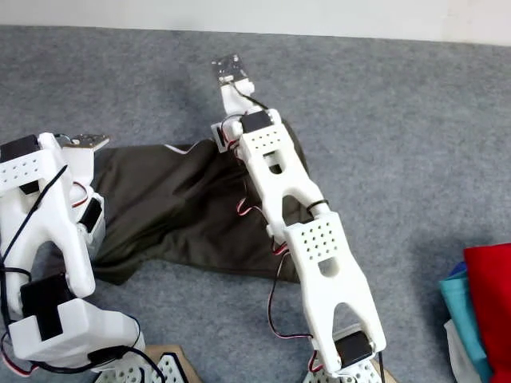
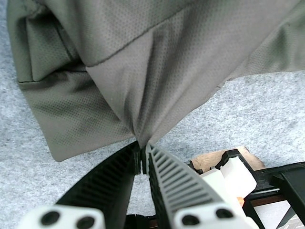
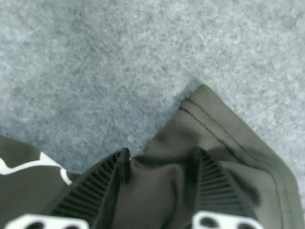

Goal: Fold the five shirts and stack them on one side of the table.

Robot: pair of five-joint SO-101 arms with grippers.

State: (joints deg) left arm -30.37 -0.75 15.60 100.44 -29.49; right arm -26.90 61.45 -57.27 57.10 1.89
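Olive shirt (image 1: pixel 184 199) lies crumpled on grey worktop (image 1: pixel 399 120). Left gripper (image 2: pixel 144 155): fingers pressed together, pinching a tuck of its cloth. Right gripper (image 3: pixel 161 157): fingers spread, straddling the shirt's hemmed corner. Coloured shirts (image 1: pixel 483 311) piled near the right arm.

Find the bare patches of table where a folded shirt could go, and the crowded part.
Bare: the wide grey table between the right arm and the coloured stack, plus the far strip beyond the dark shirt. Crowded: the near left.
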